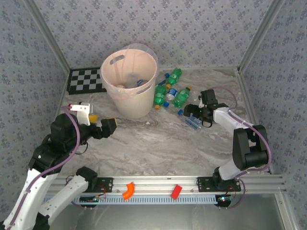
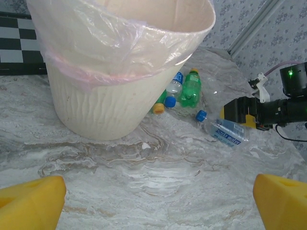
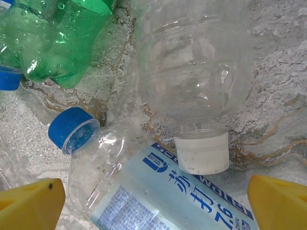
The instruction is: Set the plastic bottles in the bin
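The pale pink bin [image 1: 128,84] [image 2: 120,72] with a clear liner stands at the back centre, and a blue-labelled bottle [image 1: 140,82] lies inside it. Three green bottles [image 1: 159,95] [image 1: 175,75] [image 1: 182,96] lie just right of it. A clear bottle with a blue label and blue cap [image 1: 193,123] [image 2: 225,132] [image 3: 182,196] lies flat further right. My right gripper [image 1: 192,115] [image 3: 154,203] hangs open over it, one yellow fingertip on each side. A clear bottle with a white cap [image 3: 192,81] rests across it, beside a green bottle [image 3: 53,43]. My left gripper [image 1: 109,127] [image 2: 158,201] is open over bare table in front of the bin.
A checkerboard [image 1: 86,80] lies at the back left behind the bin. An orange piece [image 1: 128,190] and a red block [image 1: 176,191] sit on the front rail. Patterned walls close in the left, back and right sides.
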`<control>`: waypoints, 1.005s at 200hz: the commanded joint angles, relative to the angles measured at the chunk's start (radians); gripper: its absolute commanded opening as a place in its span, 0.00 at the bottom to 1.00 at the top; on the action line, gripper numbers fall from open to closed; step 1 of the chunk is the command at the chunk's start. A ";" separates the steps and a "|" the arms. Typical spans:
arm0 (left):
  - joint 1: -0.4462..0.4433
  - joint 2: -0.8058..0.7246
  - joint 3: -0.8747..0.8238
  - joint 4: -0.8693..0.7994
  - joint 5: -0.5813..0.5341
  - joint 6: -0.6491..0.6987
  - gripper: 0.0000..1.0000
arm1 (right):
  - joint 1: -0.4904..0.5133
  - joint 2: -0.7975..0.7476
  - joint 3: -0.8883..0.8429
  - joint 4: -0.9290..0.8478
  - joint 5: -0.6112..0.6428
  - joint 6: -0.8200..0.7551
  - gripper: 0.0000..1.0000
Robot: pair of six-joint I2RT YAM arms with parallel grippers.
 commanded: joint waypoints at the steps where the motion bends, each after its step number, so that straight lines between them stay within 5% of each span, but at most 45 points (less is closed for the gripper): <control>1: -0.006 -0.016 -0.011 0.043 0.020 0.029 1.00 | 0.047 -0.013 0.019 -0.052 0.012 -0.008 1.00; 106: -0.005 -0.074 -0.051 0.047 0.026 0.056 1.00 | 0.250 0.065 0.064 -0.191 0.306 0.040 0.95; 201: -0.005 -0.011 0.046 -0.033 0.003 0.063 1.00 | 0.331 0.088 0.040 -0.168 0.373 0.014 0.84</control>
